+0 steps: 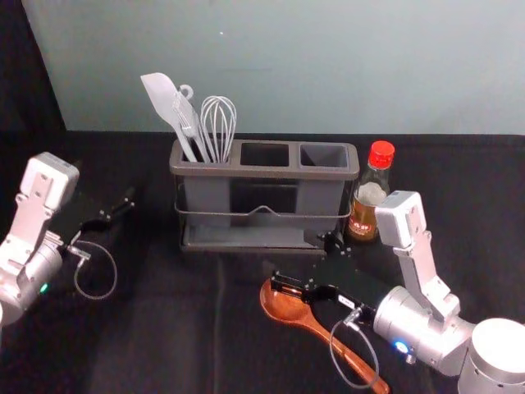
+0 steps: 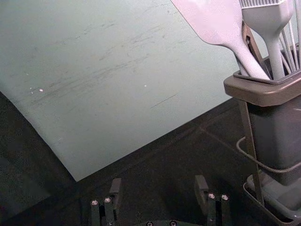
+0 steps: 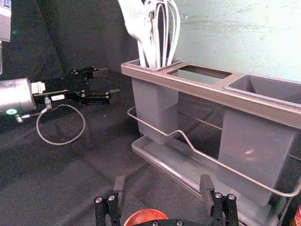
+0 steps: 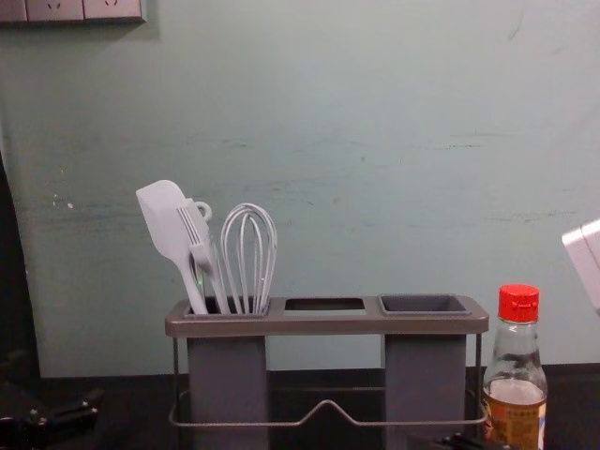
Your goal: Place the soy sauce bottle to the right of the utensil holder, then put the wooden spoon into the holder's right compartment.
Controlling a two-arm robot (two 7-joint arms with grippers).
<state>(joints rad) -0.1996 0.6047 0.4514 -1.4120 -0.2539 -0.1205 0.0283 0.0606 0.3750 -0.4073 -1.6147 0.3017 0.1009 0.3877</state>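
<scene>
While my left gripper [image 1: 128,201] hangs open, left of the grey rectangular utensil holder [image 1: 262,171], my right gripper [image 1: 303,263] is open in front of it, near the bowl of the reddish-brown wooden spoon [image 1: 287,307] lying on black cloth [image 1: 164,328]. The clear glass soy sauce bottle [image 1: 362,215], red-capped, stands upright just beside the holder's right end.

cap [image 4: 518,303] red | bottle [image 4: 515,361] clear, amber lower down | spoon [image 1: 287,308] orange-brown | rack [image 4: 323,325] grey-brown | cups [image 4: 427,375] dark grey | utensils [image 4: 167,220] whitish | wall [image 4: 375,187] pale grey-green, dark streaks | cloth [image 1: 164,328] plain black | left gripper [image 1: 130,201] black | right gripper [image 1: 289,256] black, silver screws
</scene>
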